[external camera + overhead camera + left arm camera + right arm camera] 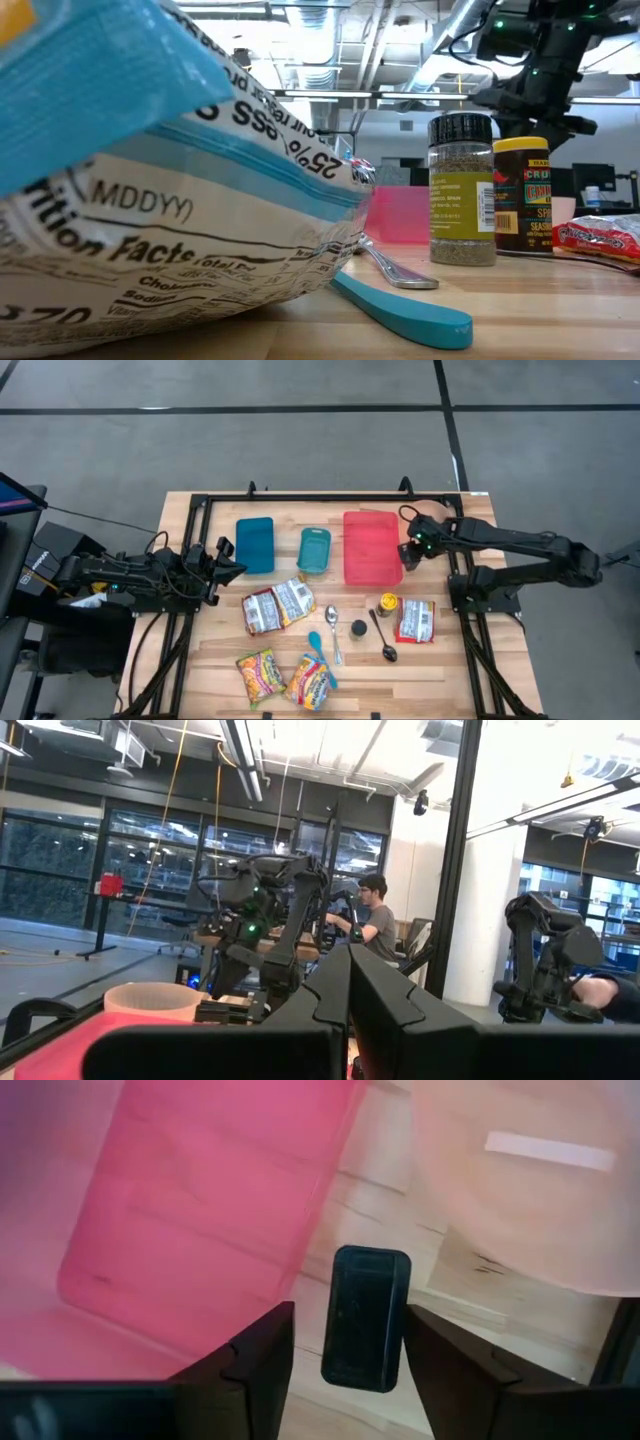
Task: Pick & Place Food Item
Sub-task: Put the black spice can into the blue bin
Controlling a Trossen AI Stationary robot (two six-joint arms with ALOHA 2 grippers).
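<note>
Right gripper (409, 553) hovers at the pink tray's (370, 545) right edge, jaws parted around a small dark item (366, 1318), apparently lining up to grasp it; left gripper (222, 563) waits left, jaws closed, empty.

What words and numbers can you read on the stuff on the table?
"MDDYY)", "25%" and "Facts" on the big snack bag closest to the low camera.
"SEASON" on the yellow-lidded spice jar; its brand line is too blurred to read.
The black-lidded shaker has a label and barcode, too small to read.
The red packet has white lettering, too blurred to read.
The packets in the high view are too small to read.
</note>
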